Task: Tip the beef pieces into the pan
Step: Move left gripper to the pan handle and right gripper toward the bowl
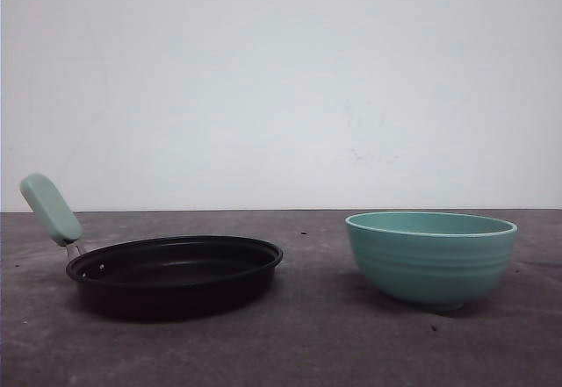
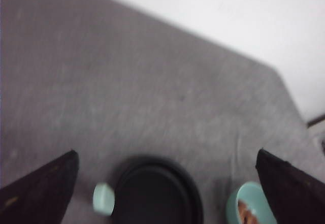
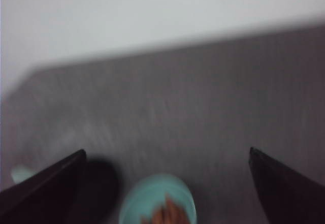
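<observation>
Beef pieces (image 2: pixel 247 215) sit inside the teal ribbed bowl (image 1: pixel 430 257): small flat orange-brown chunks in a low heap, blurred in both wrist views, hidden by the bowl wall in the front view. Pan (image 1: pixel 174 273) is shallow, round, black, with a mint-green handle (image 1: pixel 50 209) on a short metal neck angled up; it sits on the grey table (image 1: pixel 307 343) at my left, bowl at my right, near but apart. My left hand (image 2: pixel 167 193) hangs above the pan, fingers spread wide, holding nothing. My right hand (image 3: pixel 167 188) hangs above the bowl, also wide and empty.
</observation>
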Robot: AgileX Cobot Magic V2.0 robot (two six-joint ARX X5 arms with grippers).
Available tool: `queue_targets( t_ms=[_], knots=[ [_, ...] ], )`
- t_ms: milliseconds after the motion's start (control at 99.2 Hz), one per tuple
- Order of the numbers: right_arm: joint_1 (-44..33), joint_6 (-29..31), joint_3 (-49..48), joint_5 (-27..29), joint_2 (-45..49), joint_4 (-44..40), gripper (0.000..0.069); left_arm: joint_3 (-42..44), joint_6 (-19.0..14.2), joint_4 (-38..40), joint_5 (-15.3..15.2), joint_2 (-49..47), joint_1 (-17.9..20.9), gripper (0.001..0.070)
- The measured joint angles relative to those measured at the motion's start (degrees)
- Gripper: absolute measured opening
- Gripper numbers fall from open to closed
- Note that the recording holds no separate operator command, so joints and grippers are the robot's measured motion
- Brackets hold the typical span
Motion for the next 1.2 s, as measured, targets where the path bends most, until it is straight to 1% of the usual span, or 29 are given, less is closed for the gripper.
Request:
queue_targets(
  t_ms=[141, 292, 353, 413, 484, 545, 625, 736, 777, 887, 998, 1160, 1200],
  knots=[
    [0.0, -0.7, 0.0, -0.7, 6.2, -7.6, 0.0624, -0.3, 0.0, -0.9, 0.0, 6.2, -1.7, 0.0692],
    [0.0, -2.8, 0.0, -0.8, 12.5, -10.2, 0.0621, -0.3, 0.1, -0.7, -0.4, 11.7, -4.5, 0.0692],
    [0.0, -3.3, 0.0, -0.8, 14.6, -10.2, 0.0621, -0.3, 0.1, -0.7, -1.6, 13.8, -6.1, 0.0692],
    [0.0, -3.6, 0.0, -0.8, 16.2, -10.2, 0.0621, -0.6, 0.2, -0.3, -3.7, 15.5, -7.9, 0.0692],
    [0.0, -3.8, 0.0, -0.8, 17.3, -10.2, 0.0621, -2.1, 0.3, 1.6, -6.6, 16.7, -10.0, 0.0692],
    [0.0, -4.1, 0.0, -0.8, 17.9, -10.2, 0.0621, -4.4, 0.0, 4.2, -8.2, 17.1, -11.4, 0.0692],
    [0.0, -4.6, 0.0, -0.8, 18.3, -10.2, 0.0621, -8.5, -2.0, 8.9, -8.6, 17.1, -12.5, 0.0692],
    [0.0, -4.9, 0.0, -0.8, 18.3, -10.2, 0.0621, -15.1, -6.9, 16.0, -8.8, 17.1, -13.2, 0.0692],
    [0.0, -5.0, 0.0, -0.8, 18.3, -10.2, 0.0621, -17.3, -8.6, 18.1, -9.5, 17.2, -13.4, 0.0692],
    [0.0, -5.0, 0.0, -0.8, 18.3, -10.2, 0.0621, -22.3, -12.5, 22.1, -10.1, 17.4, -13.7, 0.0692],
    [0.0, -5.0, 0.0, -0.5, 18.4, -10.2, 0.0621, -24.6, -14.1, 23.6, -10.1, 18.9, -13.7, 0.0692],
    [0.0, -5.4, 0.0, 1.7, 18.7, -10.2, 0.0621, -24.7, -14.9, 26.8, -10.1, 22.0, -13.7, 0.0692],
    [0.0, -5.6, 0.0, 1.8, 18.7, -10.2, 0.0621, -24.7, -15.1, 27.9, -10.1, 22.8, -13.7, 0.0682]
  ],
)
